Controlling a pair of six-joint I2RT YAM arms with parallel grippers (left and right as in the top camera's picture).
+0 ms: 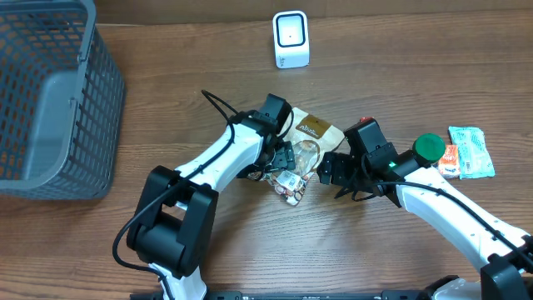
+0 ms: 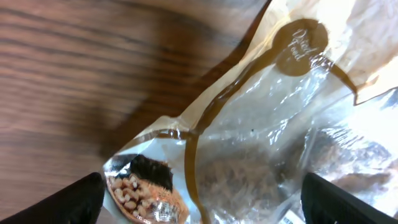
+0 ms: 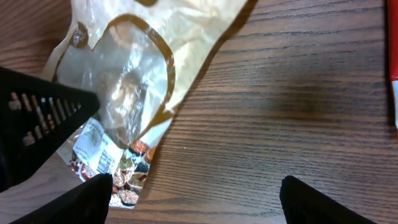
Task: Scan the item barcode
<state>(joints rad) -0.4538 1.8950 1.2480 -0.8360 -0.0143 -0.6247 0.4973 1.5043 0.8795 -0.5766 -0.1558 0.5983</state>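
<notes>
Mid-table, overhead cam: a snack bag [image 1: 310, 133] lies flat on the wood-grain table [image 1: 400, 58] between my two arms, well short of the white scanner [image 1: 291, 39] standing near the far edge. L gripper [image 2: 202, 200] hangs right over the bag, jaws spread wide w/ the clear window and brown print between the fingertips, nothing pinched. R gripper [image 3: 196, 194] sits just beside the bag's edge, jaws also wide apart, only bare wood between them.

Bag looks light, soft and crinkly to me: thin paper and film, loose contents, likely to flop and to slide on the smooth top. The glossy window is prob. slippery. I'd take it by a flat sealed edge or corner, not the filled middle, and keep the film taut so the code reads. A printed label [image 3: 99, 149] at the bag's near end may carry the barcode; too small to be sure.

Around it: grey mesh basket [image 1: 50, 100] far left, a green-capped item [image 1: 430, 147] and small packets [image 1: 470, 152] at right, well apart from the bag. Room beyond the tabletop not in view.
</notes>
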